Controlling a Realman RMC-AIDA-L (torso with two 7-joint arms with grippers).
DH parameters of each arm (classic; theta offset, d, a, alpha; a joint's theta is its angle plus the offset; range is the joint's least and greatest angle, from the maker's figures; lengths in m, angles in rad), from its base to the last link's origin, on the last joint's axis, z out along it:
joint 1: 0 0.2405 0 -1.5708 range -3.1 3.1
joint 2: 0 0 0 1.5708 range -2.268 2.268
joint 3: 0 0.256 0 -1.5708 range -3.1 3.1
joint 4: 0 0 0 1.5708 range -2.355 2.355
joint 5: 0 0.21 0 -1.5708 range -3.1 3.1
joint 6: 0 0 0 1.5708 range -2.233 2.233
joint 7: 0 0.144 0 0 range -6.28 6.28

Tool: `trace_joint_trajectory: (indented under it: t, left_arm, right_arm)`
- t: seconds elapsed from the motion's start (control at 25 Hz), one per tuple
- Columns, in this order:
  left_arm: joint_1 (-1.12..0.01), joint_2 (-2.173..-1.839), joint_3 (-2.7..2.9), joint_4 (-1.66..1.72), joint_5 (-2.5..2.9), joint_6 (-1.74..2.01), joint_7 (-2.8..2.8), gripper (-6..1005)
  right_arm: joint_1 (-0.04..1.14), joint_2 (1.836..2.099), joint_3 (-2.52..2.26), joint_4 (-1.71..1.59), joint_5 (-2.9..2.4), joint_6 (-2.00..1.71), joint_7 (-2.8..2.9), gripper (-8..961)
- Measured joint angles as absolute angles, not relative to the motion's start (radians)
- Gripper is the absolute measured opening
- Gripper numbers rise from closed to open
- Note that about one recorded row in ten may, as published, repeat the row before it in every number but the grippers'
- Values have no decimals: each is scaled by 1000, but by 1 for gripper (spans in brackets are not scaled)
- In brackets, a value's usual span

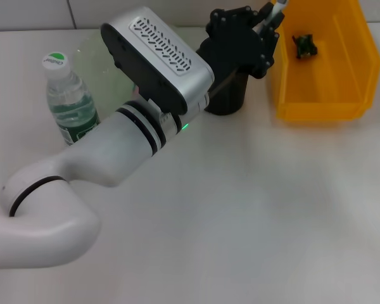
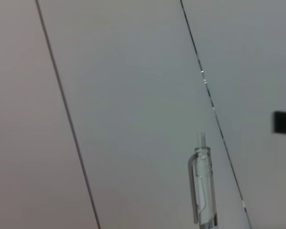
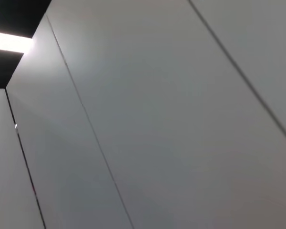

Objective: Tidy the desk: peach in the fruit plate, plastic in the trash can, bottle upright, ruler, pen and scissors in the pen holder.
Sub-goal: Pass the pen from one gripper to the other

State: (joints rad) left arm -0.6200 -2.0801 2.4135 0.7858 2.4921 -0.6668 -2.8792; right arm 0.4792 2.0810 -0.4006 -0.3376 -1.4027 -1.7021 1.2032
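At your far left in the head view stands the clear plastic water bottle with the green-and-white cap [image 1: 68, 96], upright on the white desk [image 1: 253, 215], with a pale, translucent green plate [image 1: 98, 60] just behind it, mostly hidden by the arm. Your left arm reaches diagonally across the desk from the lower left, and its left gripper [image 1: 264, 28] sits above the black cylindrical pen holder [image 1: 227, 95], closed around the clear plastic click pen [image 1: 275, 11] — the pen's upper end pokes out past the fingers toward the wall. The left wrist view shows that same pen's clip and button end against the grey panelled wall, nothing else of the desk. To the right of the holder, just beside it, lies the yellow plastic bin [image 1: 332, 63] with a small dark green crumpled piece [image 1: 304, 45] inside. Your right gripper shows only as a black fingertip at the right edge of the left wrist view — its wrist camera sees only wall panels and a bright light strip in a dark ceiling.
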Motion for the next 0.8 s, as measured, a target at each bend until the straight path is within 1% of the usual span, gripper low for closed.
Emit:
trace_joint_trajectory:
  t: [0.32, 0.72, 0.8]
  left_arm:
    - [-613, -2080, 2426, 787, 2494, -671, -2879, 197]
    - [-609, -2080, 2427, 788, 2494, -672, -2879, 206]
    - [-609, -2080, 2427, 789, 2494, -672, -2879, 208]
  right_arm:
    - [586, 2082, -515, -285, -1402, -1569, 1180, 833]
    - [623, 2082, -566, -276, -1404, -1508, 1186, 833]
    - [628, 2081, -573, -277, -1404, -1493, 1194, 762]
